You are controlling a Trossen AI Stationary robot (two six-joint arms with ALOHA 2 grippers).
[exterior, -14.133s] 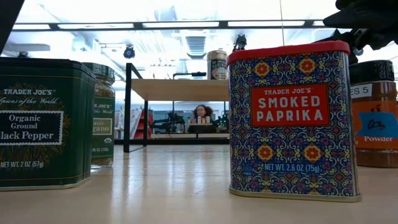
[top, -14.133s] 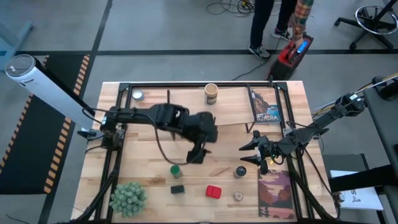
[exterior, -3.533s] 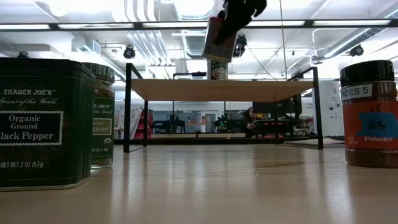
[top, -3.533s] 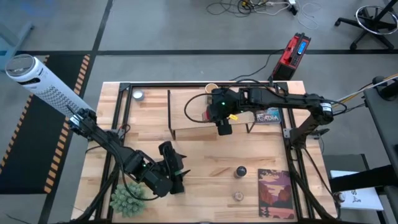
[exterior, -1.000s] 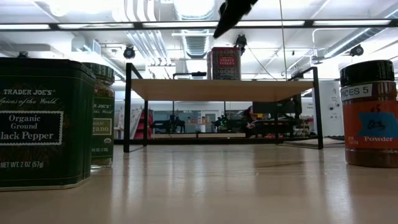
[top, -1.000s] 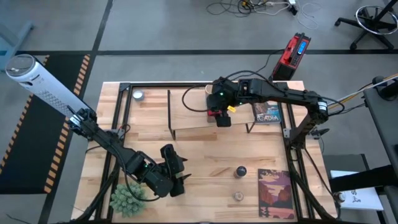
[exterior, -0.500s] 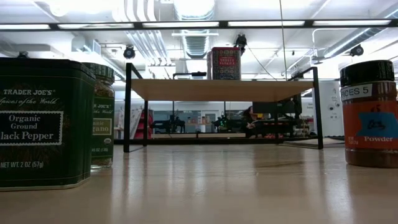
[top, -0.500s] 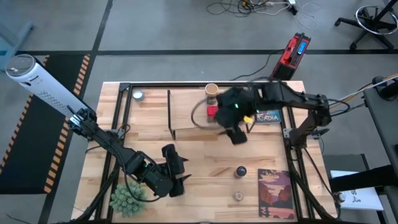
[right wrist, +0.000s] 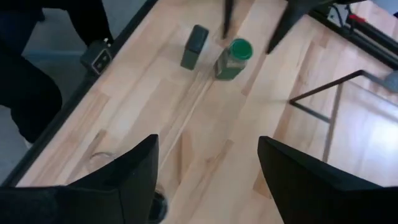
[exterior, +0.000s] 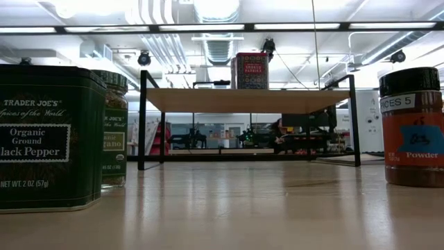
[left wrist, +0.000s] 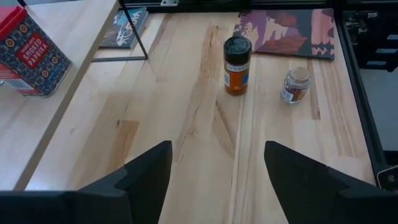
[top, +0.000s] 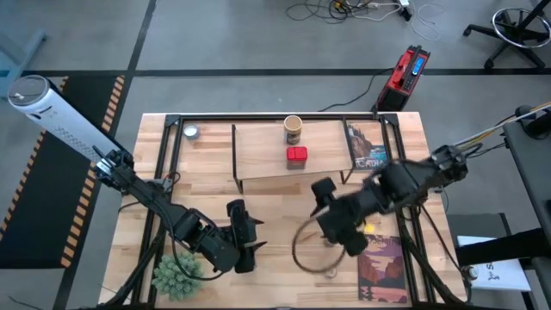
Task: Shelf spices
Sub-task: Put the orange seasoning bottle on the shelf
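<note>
1. The red tin (top: 296,155) and tan cylinder (top: 293,129) stand on the shelf (top: 258,159).
2. The brown jar (left wrist: 236,65), pale jar (left wrist: 295,85), green-lidded jar (right wrist: 233,59) and dark tin (right wrist: 194,46) remain on the table (top: 284,215).
3. The right gripper (top: 331,226) hangs open, empty, over the front table.
4. The left gripper (top: 245,250) is open, empty, near the plant (top: 176,275).

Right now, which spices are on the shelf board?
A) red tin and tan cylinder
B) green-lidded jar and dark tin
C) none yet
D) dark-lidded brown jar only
A: the high view shows the red tin and the tan cylinder standing on the shelf board, while the dark-lidded brown jar and small pale jar sit on the tabletop.
</note>
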